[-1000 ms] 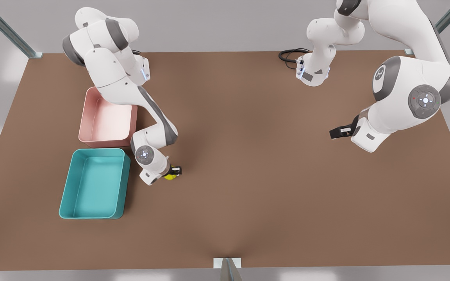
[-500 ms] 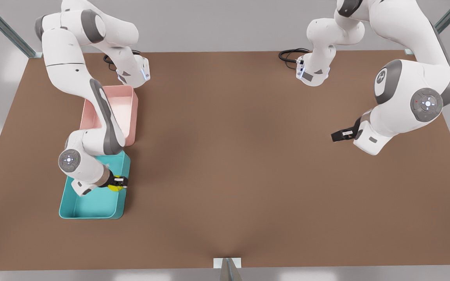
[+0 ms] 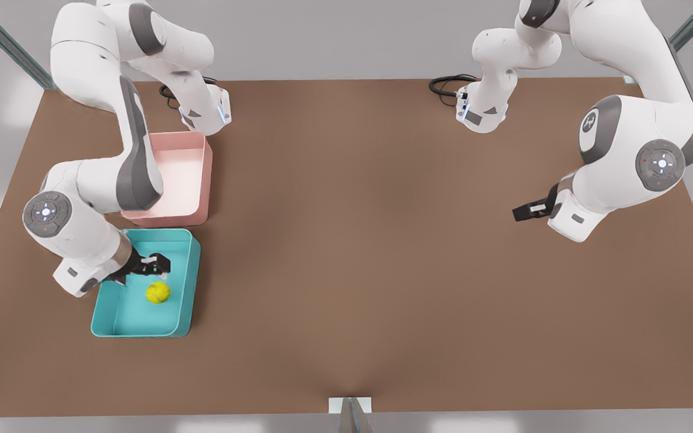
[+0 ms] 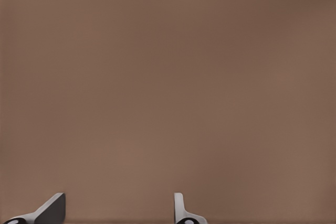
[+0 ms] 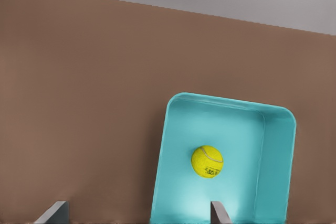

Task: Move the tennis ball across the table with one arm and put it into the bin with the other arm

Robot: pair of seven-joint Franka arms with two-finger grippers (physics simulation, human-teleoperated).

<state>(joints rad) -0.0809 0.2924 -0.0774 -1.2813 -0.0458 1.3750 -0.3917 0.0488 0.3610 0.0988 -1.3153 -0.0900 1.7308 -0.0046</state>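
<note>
Brown table (image 3: 382, 252) wide open mid-span, tennis ball (image 3: 157, 292) inside bin (image 3: 195, 282), right gripper (image 3: 159, 266) spread above, left gripper (image 3: 522, 210) spread, idle far side.

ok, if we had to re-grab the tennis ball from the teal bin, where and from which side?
Judgement: straight down from above, fingers across the widest part of the tennis ball. It lies loose on the bin floor, clear of the walls, which would block a sideways approach. The right gripper, open, hangs above it.

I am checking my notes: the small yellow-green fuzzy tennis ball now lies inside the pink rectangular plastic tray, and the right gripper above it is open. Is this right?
Not quite. The small yellow-green fuzzy tennis ball lies inside the teal rectangular plastic bin, as the front view shows. The right gripper above it is open.
</note>
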